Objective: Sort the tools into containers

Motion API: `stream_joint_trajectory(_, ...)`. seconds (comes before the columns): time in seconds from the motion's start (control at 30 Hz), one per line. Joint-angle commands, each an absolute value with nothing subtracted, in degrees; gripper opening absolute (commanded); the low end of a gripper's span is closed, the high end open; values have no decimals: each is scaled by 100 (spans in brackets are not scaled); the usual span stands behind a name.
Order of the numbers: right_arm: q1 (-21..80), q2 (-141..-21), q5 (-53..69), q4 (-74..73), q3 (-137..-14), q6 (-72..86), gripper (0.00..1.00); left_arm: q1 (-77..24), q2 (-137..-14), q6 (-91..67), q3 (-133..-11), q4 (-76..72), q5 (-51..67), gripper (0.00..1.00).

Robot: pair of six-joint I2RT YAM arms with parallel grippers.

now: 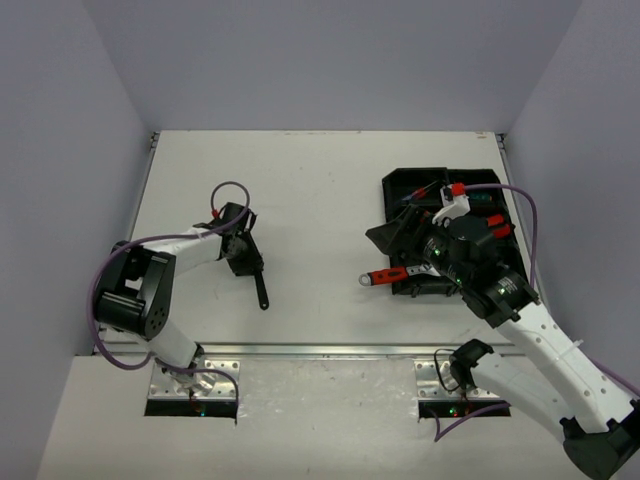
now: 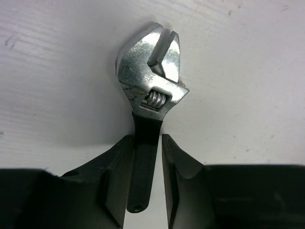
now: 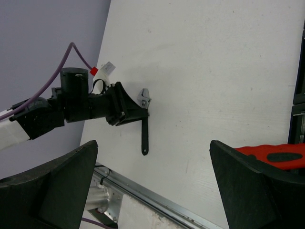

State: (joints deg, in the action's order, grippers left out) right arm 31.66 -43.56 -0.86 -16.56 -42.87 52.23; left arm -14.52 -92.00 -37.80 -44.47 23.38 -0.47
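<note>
Wrench (image 2: 152,90): adjustable, with a scuffed silver head, a knurled worm screw and a slim black handle holed at the end. We note it lying on the white table (image 1: 320,190), left of centre and well apart from the black tray (image 1: 415,180). The left gripper (image 2: 147,140) pinches the handle just behind the head, one finger on each side. The right gripper (image 3: 152,145) hangs by the tray's left edge with its jaws spread wide and a red wrench (image 1: 388,276) just beside one finger.
</note>
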Motion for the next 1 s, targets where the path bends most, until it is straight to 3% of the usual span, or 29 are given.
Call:
stream_joint_trajectory(0.0, 3120, -4368, -26, -1477, -4324, 5133, 99, -1459, -9766, -3707, -4194, 1962, 35, 28)
stream_joint_trajectory(0.17, 3111, -4266, -18, -1485, -4317, 5142, 99, -1459, -9836, -3544, -4254, 2082, -125, 8)
stream_joint_trajectory(0.27, 3103, -4175, -26, -1477, -4297, 5124, 99, -1496, -9835, -3451, -4264, 2048, -96, 2)
stream_joint_trajectory(0.3, 3110, -4168, -19, -1477, -4284, 5117, 99, -1530, -9842, -3383, -4291, 2048, -90, 3)
stream_joint_trajectory(0.37, 3103, -4125, -23, -1480, -4272, 5077, 99, -1593, -9922, -3320, -4344, 2106, -105, 18)
stream_joint_trajectory(0.43, 3098, -4069, -18, -1477, -4245, 5058, 99, -1640, -10034, -3274, -4448, 2189, -146, 41)
stream_joint_trajectory(0.47, 3098, -4047, -22, -1477, -4227, 5054, 99, -1679, -10073, -3256, -4505, 2242, -172, 44)
stream_joint_trajectory(0.6, 3103, -3902, -26, -1477, -4175, 5027, 99, -1765, -10239, -3252, -4632, 2466, -343, 45)
stream_joint_trajectory(0.73, 3103, -3679, 105, -1485, -4130, 4948, 99, -1802, -10435, -3234, -4881, 2835, -744, 35)
stream_joint_trajectory(0.97, 3100, -3376, 70, -1483, -4055, 4858, 99, -1903, -10791, -3175, -5184, 3214, -1149, 31)
